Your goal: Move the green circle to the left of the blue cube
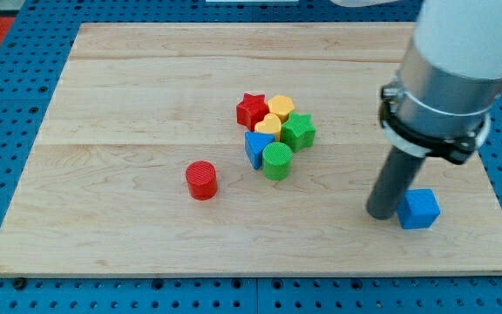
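My tip (382,212) is resting on the pale wooden board (129,96), touching the left face of the blue plastic cube (419,209), at the cube's nine o'clock. I have no hand to open or close; a bare rod is doing the pushing.

The green ridged plastic circle (276,161) is sitting well apart, at my tip's ten o'clock, wedged against the blue triangle (254,146), at the cluster's six o'clock edge. Behind it are crowding the green star (299,131), yellow heart (268,126), yellow block (281,107) and red star (252,110). The red cylinder (201,180) is standing alone at the circle's eight o'clock.

Being outermost, the circle is likely reachable from its right side.
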Controlling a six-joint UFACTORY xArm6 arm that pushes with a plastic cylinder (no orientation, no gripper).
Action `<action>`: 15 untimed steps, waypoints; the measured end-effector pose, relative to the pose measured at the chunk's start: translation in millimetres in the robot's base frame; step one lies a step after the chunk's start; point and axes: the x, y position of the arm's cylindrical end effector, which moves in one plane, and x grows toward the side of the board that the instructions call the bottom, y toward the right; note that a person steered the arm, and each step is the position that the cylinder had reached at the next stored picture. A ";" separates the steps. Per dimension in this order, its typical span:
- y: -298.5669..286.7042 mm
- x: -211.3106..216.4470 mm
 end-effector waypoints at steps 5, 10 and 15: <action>-155.1 -64.5; -146.0 -16.2; -155.0 -6.9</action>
